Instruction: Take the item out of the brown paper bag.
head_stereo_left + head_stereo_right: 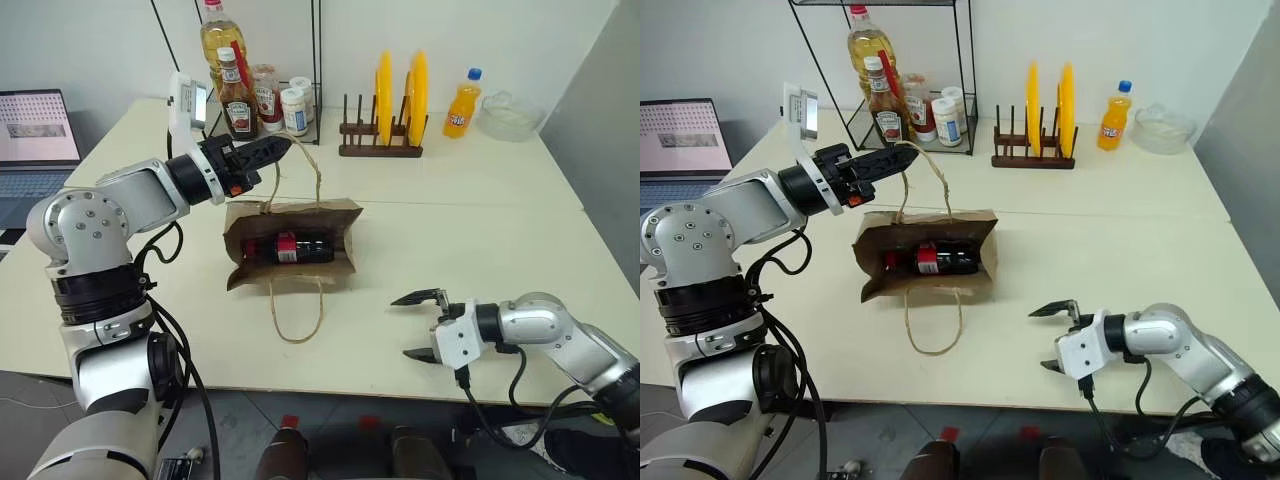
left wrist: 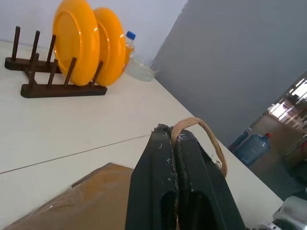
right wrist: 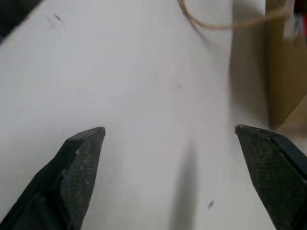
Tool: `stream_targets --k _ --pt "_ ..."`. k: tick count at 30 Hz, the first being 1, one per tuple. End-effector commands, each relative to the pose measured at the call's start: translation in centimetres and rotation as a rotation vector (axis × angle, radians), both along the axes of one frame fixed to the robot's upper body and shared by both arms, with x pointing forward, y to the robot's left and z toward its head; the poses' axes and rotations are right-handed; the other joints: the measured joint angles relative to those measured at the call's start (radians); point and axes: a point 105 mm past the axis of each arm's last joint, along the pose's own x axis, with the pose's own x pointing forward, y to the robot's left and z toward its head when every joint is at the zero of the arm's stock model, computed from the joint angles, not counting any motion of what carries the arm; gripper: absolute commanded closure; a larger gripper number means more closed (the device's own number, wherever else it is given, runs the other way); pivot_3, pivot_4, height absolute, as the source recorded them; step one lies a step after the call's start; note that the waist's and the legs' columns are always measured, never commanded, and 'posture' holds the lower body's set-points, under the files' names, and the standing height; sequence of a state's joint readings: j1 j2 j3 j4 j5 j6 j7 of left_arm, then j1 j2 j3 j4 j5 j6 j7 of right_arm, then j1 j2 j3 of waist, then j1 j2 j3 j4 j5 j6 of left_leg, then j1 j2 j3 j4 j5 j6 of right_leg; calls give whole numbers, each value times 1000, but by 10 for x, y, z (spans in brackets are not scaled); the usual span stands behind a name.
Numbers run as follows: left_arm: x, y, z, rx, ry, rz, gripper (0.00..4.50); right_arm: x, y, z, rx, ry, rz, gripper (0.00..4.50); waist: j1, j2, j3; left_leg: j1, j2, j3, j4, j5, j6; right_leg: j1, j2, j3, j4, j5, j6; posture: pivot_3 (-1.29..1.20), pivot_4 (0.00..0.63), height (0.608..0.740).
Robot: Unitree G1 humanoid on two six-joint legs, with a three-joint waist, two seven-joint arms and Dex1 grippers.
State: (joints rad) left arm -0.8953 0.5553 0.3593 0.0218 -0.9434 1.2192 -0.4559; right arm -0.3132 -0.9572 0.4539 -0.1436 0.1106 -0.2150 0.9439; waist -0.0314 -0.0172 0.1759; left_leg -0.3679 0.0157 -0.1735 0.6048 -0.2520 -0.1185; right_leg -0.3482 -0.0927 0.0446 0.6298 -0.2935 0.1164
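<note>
The brown paper bag [image 1: 243, 222] lies on the table with its mouth held open towards me. Inside it lies the item [image 1: 300, 248], a small dark bottle with a red label, on its side. My left gripper [image 1: 281, 147] is shut on the bag's far string handle [image 2: 206, 132] and holds it up above the bag. The near handle [image 1: 298, 320] lies slack on the table. My right gripper [image 1: 402, 326] hangs open and empty over the table's front right, a little right of the bag, its fingers [image 3: 81, 148] spread wide.
A wooden rack with yellow plates [image 1: 395, 110] and an orange soda bottle [image 1: 461, 103] stand at the back. A wire shelf with ketchup and oil bottles [image 1: 240, 95] is behind the left gripper. A laptop [image 1: 35, 130] sits far left, a clear bowl [image 1: 510, 115] far right.
</note>
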Motion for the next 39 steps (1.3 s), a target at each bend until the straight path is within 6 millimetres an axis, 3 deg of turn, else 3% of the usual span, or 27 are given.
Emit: stream_targets --k 1,4,8,15,19,28,32,39 --pt "-3 3 8 -3 -43 -3 4500 -1 30 58 309 239 -83 716 -7 1 8 -2 0 0 0 0 1 -3 0 0 1 0 0 0 150 740" --pt "-1 4 8 -2 -43 0 4500 -11 61 97 533 512 -62 755 -25 0 12 -12 0 0 5 2 -1 -16 1 3 11 1 -1 0 150 740" --pt "2 5 11 2 -51 6 4500 -21 92 114 612 748 31 755 -23 -1 13 -17 0 -2 4 3 -2 -24 1 1 17 0 -1 0 150 740" --pt "3 10 17 2 -62 22 4500 -6 140 115 669 820 90 755 -26 0 13 -22 0 -2 4 4 -2 -30 1 1 18 0 -1 0 150 740" --pt "0 11 17 6 -65 29 4500 4 168 112 678 753 105 755 -31 0 13 -24 0 -2 4 6 -5 -34 2 1 20 0 -1 0 150 740" --pt "-4 16 15 3 -68 49 4500 16 169 106 640 615 71 755 -32 0 13 -27 0 -2 4 7 -7 -39 2 1 25 0 -1 0 150 740" --pt "-3 16 16 0 -70 51 4500 19 169 110 657 626 70 45 -36 0 13 -26 0 -2 4 9 -7 -40 2 1 30 0 -2 0 150 740" --pt "-1 15 17 -3 -75 46 4500 20 172 113 660 616 71 45 -37 0 13 -26 0 -2 4 11 -6 -41 2 1 34 0 -2 0 150 740"
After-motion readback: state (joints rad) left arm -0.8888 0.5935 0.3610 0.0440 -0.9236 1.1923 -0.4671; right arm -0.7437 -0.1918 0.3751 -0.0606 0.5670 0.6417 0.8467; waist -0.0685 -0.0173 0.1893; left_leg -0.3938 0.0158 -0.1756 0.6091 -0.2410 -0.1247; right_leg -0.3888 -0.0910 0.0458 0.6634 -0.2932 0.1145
